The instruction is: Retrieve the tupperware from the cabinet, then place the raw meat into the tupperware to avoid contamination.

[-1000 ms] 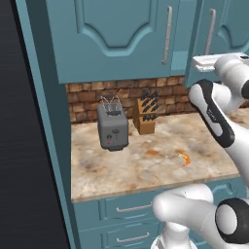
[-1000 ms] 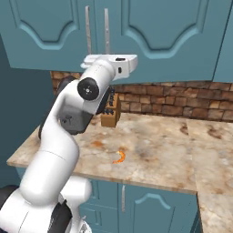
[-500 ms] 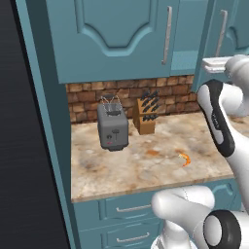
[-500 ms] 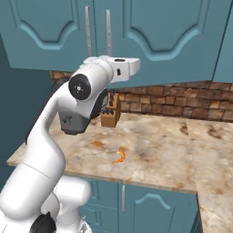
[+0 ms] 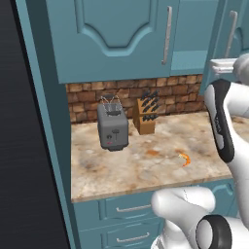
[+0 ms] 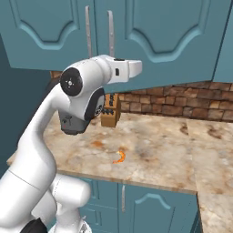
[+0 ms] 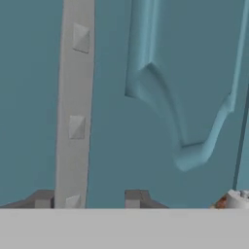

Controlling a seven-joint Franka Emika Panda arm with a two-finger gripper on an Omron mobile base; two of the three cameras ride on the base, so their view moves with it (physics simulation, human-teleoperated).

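So, left fingertip [image 7: 41, 199]: it stands just beside the left flank of the handle; whether it touches we cannot tell.
Handle [image 7: 75, 97]: this long silver bar runs up the view away from the tips, and its long axis crosses the line between them.
Gripper [image 7: 90, 200]: the fingers are spread part way, and they straddle the bar without pinching it.
Right fingertip [image 7: 138, 197]: bare door shows between it and the bar.
Cabinet [image 7: 194, 73]: the left door is shut, the right one partly open.
Tupperware: we judge that it is behind those doors.
Raw meat [image 5: 185, 159]: it lies on the counter [image 5: 121, 170] near the front edge, right of the toaster [image 5: 113, 127] and the knife block [image 5: 145, 116].
Next move: we would close on the bar, then pull outward.
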